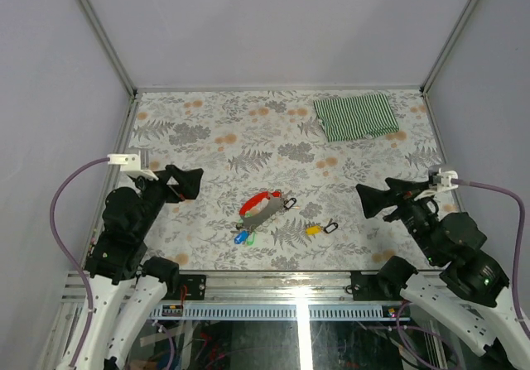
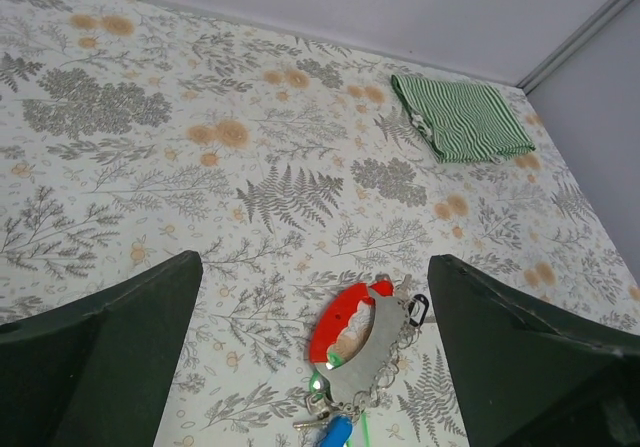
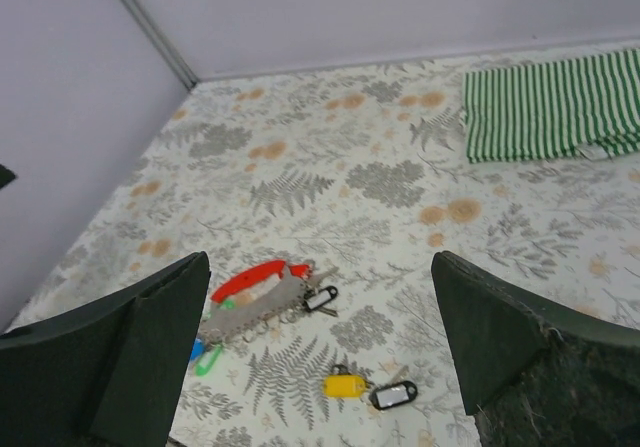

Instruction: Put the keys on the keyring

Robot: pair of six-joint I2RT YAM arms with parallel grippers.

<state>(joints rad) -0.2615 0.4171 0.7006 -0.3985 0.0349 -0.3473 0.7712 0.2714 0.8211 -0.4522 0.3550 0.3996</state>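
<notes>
The keyring (image 1: 262, 202) is lying near the middle of the floral counter (image 1: 207, 130), showing a red curved clip above a flat silver-grey piece edged with chain. 2 keys are sitting just beside its near-left end: a blue key (image 1: 240, 237) and a green key (image 1: 251, 238). The yellow key (image 1: 312, 230) is lying apart to the right, next to a small black tag (image 1: 330, 227). The left pincer (image 1: 189, 184) and right pincer (image 1: 370, 198) are hovering at either side, both spread wide and holding nothing.
</notes>
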